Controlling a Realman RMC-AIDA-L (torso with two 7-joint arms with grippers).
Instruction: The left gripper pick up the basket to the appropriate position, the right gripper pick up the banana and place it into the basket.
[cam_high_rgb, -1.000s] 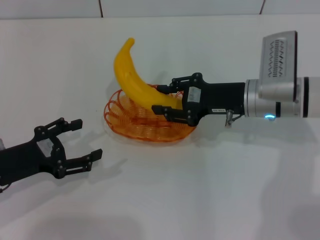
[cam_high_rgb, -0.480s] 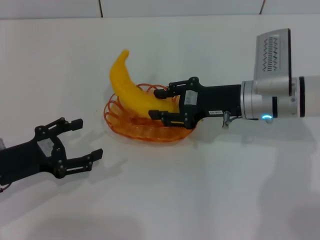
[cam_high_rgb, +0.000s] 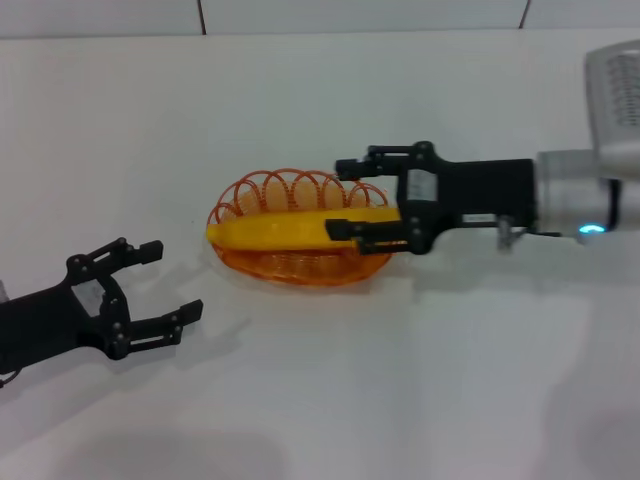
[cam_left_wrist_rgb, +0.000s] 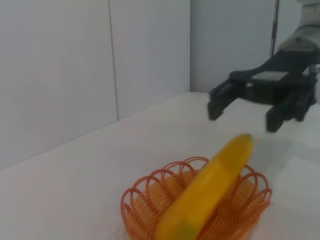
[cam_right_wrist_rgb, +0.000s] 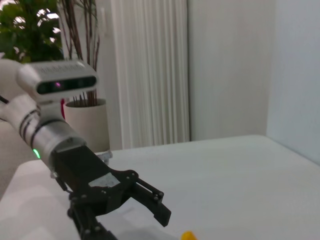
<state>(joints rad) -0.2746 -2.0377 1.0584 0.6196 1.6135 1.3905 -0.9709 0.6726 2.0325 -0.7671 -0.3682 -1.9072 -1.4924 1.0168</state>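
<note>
Banana (cam_high_rgb: 290, 229) lying in basket (cam_high_rgb: 262, 195), just beyond released right tool (cam_high_rgb: 341, 198). Left tool (cam_high_rgb: 170, 283) released, idle over bench (cam_high_rgb: 420, 370). Probably soft, smooth, bruisable: best gripped gently mid-length.

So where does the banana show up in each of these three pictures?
Head view: the banana lies flat in the orange basket, mid-picture.
Left wrist view: it fills the lower middle, resting in the same basket.
Right wrist view: only a yellow tip shows at the bottom edge.
Shared landmark: the right tool, open beside the banana, seen in the left wrist view too.
</note>
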